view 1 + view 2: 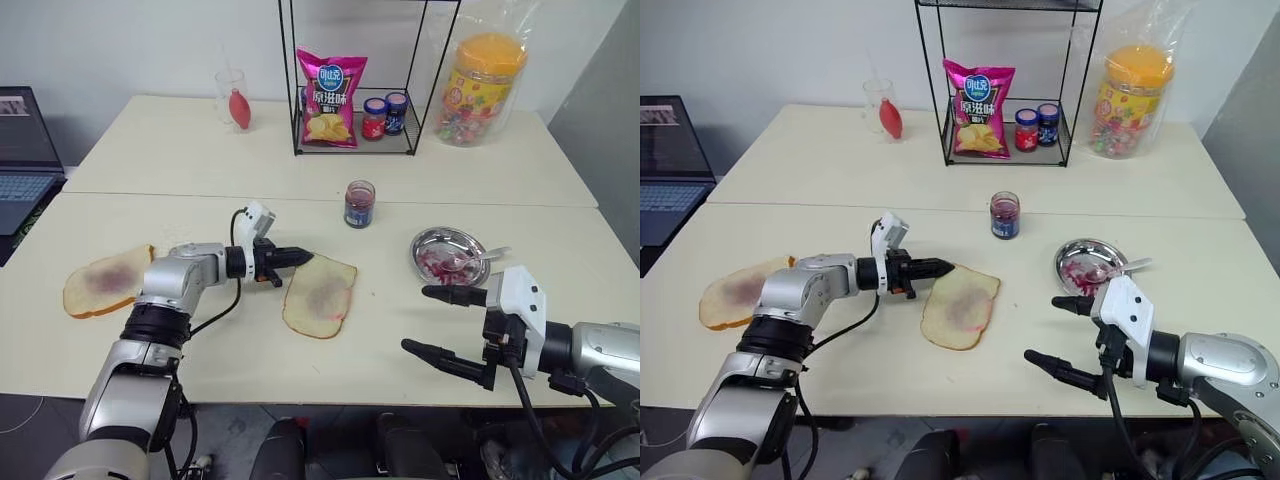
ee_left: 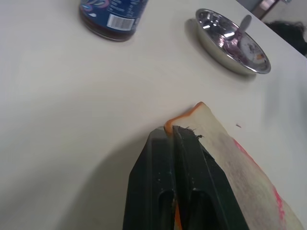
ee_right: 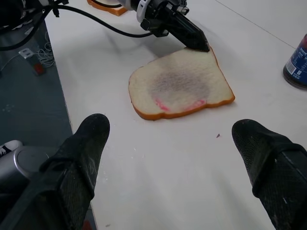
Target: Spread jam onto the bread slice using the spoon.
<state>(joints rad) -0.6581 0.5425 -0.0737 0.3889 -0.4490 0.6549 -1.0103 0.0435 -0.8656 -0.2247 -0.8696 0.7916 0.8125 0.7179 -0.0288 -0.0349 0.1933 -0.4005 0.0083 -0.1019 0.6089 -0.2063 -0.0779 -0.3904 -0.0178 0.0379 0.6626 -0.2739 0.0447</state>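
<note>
Pale, roughly square white bread slice (image 1: 320, 296) with tan crust and a dull reddish smear lies mid-table, near edge. Pressed against its far-left corner, the left gripper (image 1: 298, 258) has its black fingers clamped together; whether the crust is pinched between them I cannot tell. At the right, the slim silver spoon (image 1: 483, 258) rests in the shiny round metal dish (image 1: 449, 254), smeared with red jam (image 1: 436, 264), while the right gripper (image 1: 430, 320) hangs just nearer with its fingers spread wide and empty. Any push from the left could slide or tear the soft slice.
</note>
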